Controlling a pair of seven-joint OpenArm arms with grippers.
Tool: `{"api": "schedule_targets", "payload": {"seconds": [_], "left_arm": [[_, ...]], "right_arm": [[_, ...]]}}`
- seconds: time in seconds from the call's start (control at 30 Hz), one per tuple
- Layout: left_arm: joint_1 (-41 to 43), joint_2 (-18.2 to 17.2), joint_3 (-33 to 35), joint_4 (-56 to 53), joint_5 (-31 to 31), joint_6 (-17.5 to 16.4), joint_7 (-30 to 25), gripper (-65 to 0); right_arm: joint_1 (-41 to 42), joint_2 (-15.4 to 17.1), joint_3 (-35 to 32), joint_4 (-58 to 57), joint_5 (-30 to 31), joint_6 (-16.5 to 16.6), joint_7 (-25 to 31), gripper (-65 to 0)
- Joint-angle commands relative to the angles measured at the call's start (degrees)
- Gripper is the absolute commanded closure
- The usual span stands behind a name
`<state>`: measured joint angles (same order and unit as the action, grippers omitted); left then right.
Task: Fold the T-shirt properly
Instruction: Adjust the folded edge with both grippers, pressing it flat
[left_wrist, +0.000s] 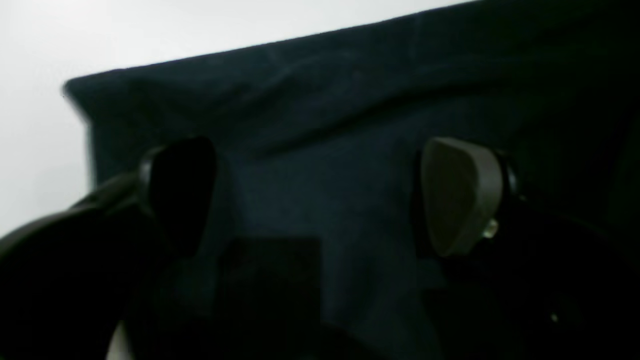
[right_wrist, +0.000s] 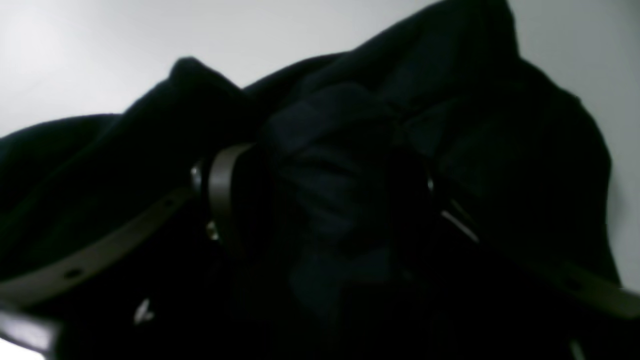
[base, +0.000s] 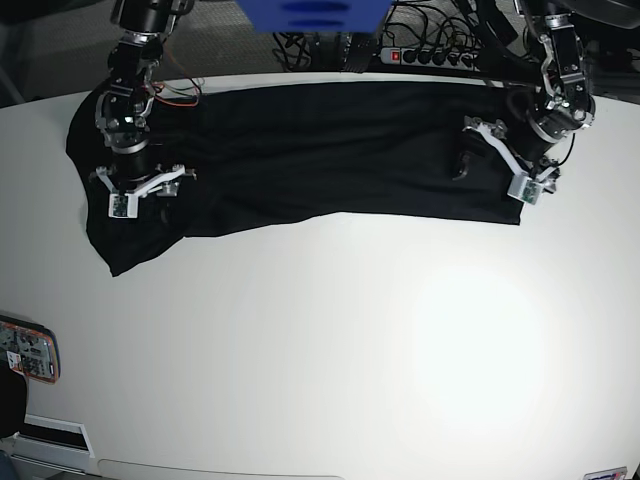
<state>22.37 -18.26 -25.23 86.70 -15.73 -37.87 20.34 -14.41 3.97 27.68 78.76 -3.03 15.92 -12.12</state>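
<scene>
The black T-shirt (base: 320, 150) lies spread as a long band across the far part of the white table (base: 350, 350), with a rumpled flap hanging toward the front at the base view's left. My left gripper (base: 495, 158) stands open over the shirt's right end. In its wrist view the left gripper (left_wrist: 320, 195) has its fingers wide apart above flat cloth (left_wrist: 350, 100), near a corner. My right gripper (base: 145, 190) sits on the shirt's left end, jaws part open. There the right gripper (right_wrist: 325, 200) has a lump of bunched cloth (right_wrist: 500, 125) between its fingers.
A power strip with cables (base: 420, 55) runs behind the table's back edge, and a blue object (base: 310, 15) hangs above it. A small flat device (base: 28, 350) lies at the table's left edge. A label strip (base: 55, 432) marks the front right corner.
</scene>
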Motion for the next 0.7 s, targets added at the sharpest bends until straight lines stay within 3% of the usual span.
{"api": "schedule_targets", "payload": {"seconds": [0.0, 0.33, 0.67], "left_arm": [[0.79, -1.04, -2.24, -0.85, 2.85, 2.39, 4.59, -62.8], [0.79, -0.95, -5.84, -0.59, 2.85, 2.39, 4.59, -62.8], [1.15, -0.33, -5.67, 9.61, 2.50, 2.39, 4.94, -62.8]], "right_arm": [[-0.40, 0.65, 1.37, -0.83, -0.71, -1.29, -4.01, -37.3], [-0.40, 0.65, 3.22, -0.39, -0.80, -1.29, -4.01, -37.3], [-0.84, 0.03, 2.78, 14.29, -0.80, -1.29, -4.54, -37.3]]}}
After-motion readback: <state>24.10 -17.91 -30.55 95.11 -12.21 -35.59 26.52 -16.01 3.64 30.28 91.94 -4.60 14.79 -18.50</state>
